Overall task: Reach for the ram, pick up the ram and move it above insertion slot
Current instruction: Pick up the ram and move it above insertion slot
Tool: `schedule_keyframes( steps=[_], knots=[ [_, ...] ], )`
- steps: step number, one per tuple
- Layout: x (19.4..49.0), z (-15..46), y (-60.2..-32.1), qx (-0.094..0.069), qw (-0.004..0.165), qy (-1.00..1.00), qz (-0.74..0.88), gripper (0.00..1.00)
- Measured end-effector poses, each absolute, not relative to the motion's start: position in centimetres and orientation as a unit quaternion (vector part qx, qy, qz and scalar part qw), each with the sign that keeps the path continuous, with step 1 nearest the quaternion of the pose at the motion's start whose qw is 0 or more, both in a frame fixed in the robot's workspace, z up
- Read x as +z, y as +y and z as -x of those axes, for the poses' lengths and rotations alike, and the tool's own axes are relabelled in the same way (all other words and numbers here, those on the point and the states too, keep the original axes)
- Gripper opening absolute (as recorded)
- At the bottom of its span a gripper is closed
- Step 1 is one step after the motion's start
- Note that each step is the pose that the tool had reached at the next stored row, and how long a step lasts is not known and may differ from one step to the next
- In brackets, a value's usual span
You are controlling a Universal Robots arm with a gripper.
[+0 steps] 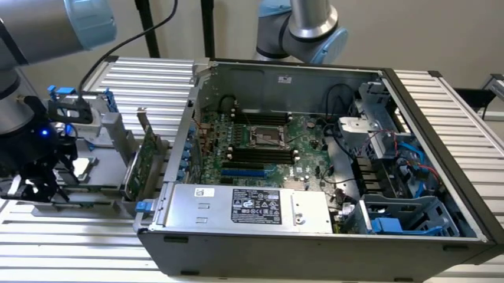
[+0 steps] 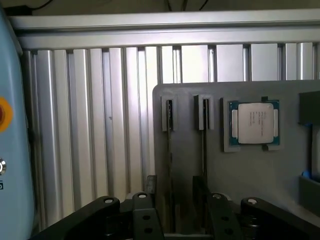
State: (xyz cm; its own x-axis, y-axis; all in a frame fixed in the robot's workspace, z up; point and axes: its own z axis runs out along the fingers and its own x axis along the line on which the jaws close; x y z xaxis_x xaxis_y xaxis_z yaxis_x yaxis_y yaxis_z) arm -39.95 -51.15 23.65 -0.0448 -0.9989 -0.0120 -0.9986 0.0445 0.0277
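1. Counted one end effector, low at the exterior view's left over a grey fixture; found its jaws spread wide and gripping nothing.
2. Counted two narrow slots side by side in that fixture, each with a thin strip standing on edge.
3. Found the ram on edge in one of those slots, just ahead of the open end effector and not touched; noted a second like strip in the neighbouring slot.
4. Counted one processor chip, lying flat in a square recess just beside the two slots.
5. Counted one tall green expansion card, standing upright between the end effector and the computer case.
6. Counted one such case, lid off, resting on the ribbed aluminium worktop toward the exterior view's right of the fixture.
7. Saw inside it one motherboard and one labelled power supply box along the near edge.
8. Noted black insertion slots in rows on that board, well apart from the ram; could not tell their exact number.
9. Counted two arms: one carrying the end effector, and a second arm behind the case.
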Motion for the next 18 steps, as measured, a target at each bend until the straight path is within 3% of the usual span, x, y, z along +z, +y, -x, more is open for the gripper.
schedule_keyframes(
  steps=[18],
  knots=[
    [20.4,39.6,-51.3,-0.014,0.005,-0.719,-0.695,0.42]
  ],
)
